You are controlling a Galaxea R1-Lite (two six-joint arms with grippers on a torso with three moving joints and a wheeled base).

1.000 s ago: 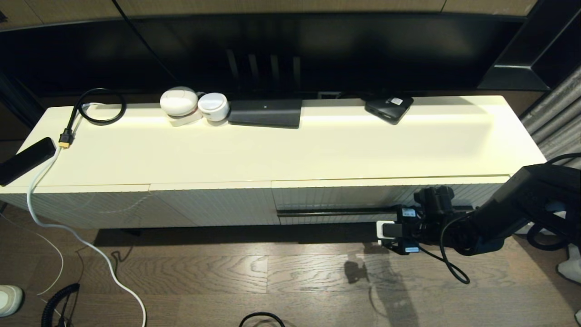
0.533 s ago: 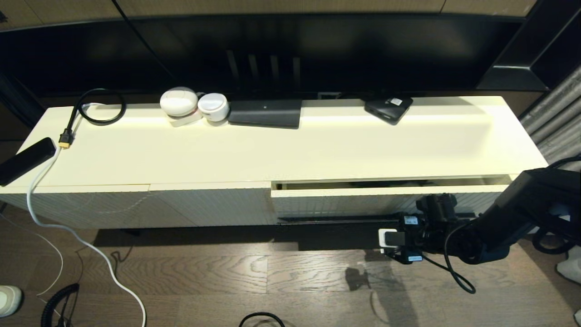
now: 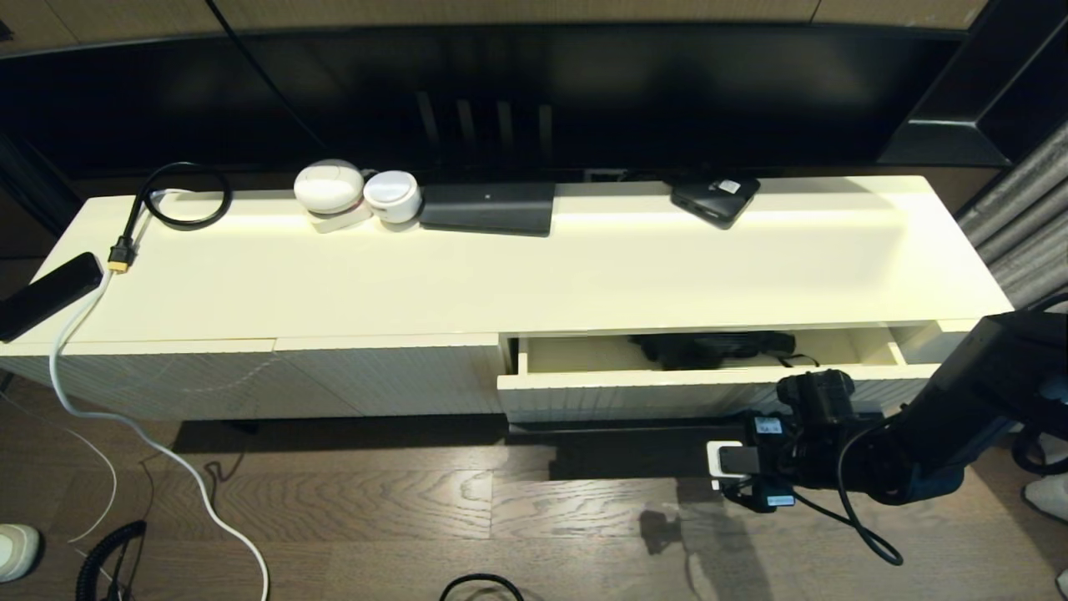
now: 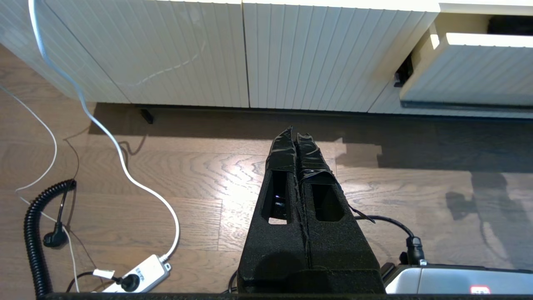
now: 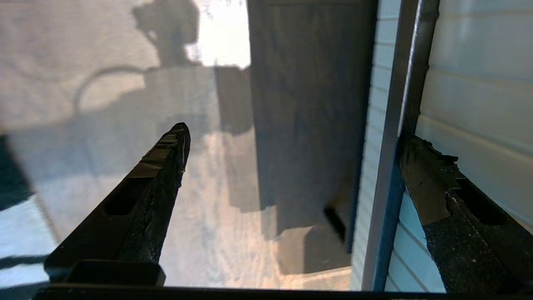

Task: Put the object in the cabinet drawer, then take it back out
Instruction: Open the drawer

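Observation:
The cabinet drawer [image 3: 651, 386] stands part-way out of the cream cabinet, at its right half. A black object [image 3: 717, 349] with a thin cord lies inside on the cream floor of the drawer. My right gripper [image 5: 295, 132] is open, low in front of the drawer. One of its fingers [image 5: 433, 187] sits hooked behind the black handle bar [image 5: 406, 104], against the ribbed front; the other finger [image 5: 164, 166] hangs over the floor. My right arm [image 3: 918, 434] reaches in from the right. My left gripper [image 4: 295, 132] is shut on nothing above the wood floor, left of the drawer [image 4: 470, 71].
On the cabinet top [image 3: 584, 275] along the back stand two white round devices [image 3: 355, 194], a flat black box [image 3: 488, 207] and a small black box [image 3: 715, 197]. A black cable loop [image 3: 183, 196] and a remote [image 3: 46, 294] lie at the left. A white power strip [image 4: 137, 275] and cords lie on the floor.
The drawer has slid out toward me from fully closed, showing the black object inside. My right gripper and arm have drawn back with the handle.

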